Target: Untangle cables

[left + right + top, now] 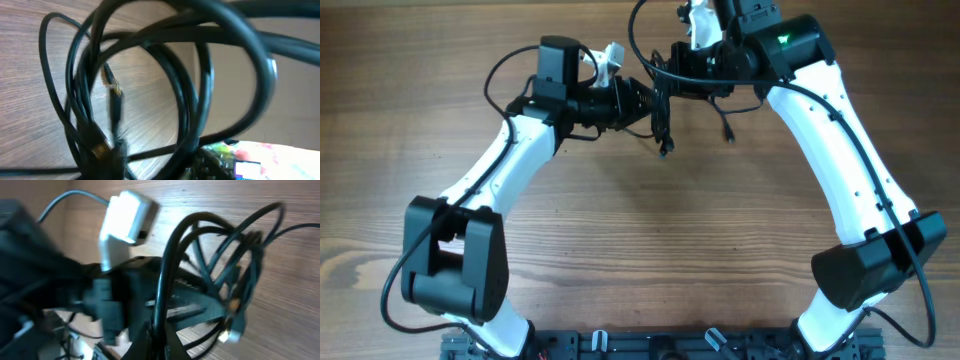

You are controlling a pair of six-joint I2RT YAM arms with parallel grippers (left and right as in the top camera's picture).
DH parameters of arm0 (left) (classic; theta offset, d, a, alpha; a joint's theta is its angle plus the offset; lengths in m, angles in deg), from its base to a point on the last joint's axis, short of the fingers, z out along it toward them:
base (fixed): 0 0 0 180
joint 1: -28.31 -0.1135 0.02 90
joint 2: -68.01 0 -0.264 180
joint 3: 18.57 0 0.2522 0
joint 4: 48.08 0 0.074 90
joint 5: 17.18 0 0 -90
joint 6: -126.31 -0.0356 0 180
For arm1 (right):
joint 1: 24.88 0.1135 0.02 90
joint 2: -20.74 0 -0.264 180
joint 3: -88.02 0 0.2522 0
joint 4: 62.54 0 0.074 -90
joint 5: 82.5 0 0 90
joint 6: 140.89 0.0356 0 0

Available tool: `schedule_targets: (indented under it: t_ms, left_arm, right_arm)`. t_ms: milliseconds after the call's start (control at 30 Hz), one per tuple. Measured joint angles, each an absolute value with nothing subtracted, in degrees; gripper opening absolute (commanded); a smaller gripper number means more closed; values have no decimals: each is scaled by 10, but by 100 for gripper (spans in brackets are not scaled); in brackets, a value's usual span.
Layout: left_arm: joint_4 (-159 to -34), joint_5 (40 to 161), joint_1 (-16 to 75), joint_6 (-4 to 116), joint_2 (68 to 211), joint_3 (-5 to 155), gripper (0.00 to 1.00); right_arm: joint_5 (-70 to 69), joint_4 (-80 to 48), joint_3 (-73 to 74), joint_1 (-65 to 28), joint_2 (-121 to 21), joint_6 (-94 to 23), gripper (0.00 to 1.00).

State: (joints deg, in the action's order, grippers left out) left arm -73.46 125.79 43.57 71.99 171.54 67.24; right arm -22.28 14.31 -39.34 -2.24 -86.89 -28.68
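The cables [663, 120] are a bundle of thin black cords held above the table at the far centre, between my two grippers. Two plug ends hang down from it [667, 150] [728, 133]. My left gripper [648, 100] reaches in from the left and is closing on the bundle. My right gripper [666, 72] reaches in from the right and is shut on a strand. In the left wrist view the loops [192, 100] fill the blurred frame and hide the jaws. In the right wrist view my right jaws [159, 341] pinch one strand, with the loops [240, 255] and the left gripper [200, 307] beyond.
The wooden table [640, 240] spreads below and in front of the held bundle. A black rail [650, 345] runs along the front edge between the two arm bases. The thicker black arm wires loop near each wrist.
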Motion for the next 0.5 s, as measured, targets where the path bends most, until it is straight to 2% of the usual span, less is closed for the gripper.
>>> schedule_targets:
  t_ms: [100, 267, 400, 500]
  left_arm:
    - [-739, 1214, 443, 717, 1720, 672, 15]
    - [-787, 1129, 447, 717, 1720, 677, 11]
    - [-814, 1075, 458, 717, 1710, 691, 8]
    - [-829, 1045, 463, 717, 1694, 702, 4]
  right_arm:
    - [-261, 134, -393, -22, -868, -293, 4]
    - [-419, 19, -384, -48, -819, -279, 4]
    - [-539, -118, -377, -106, -783, -146, 4]
    - [-581, -191, -372, -125, -783, -72, 4]
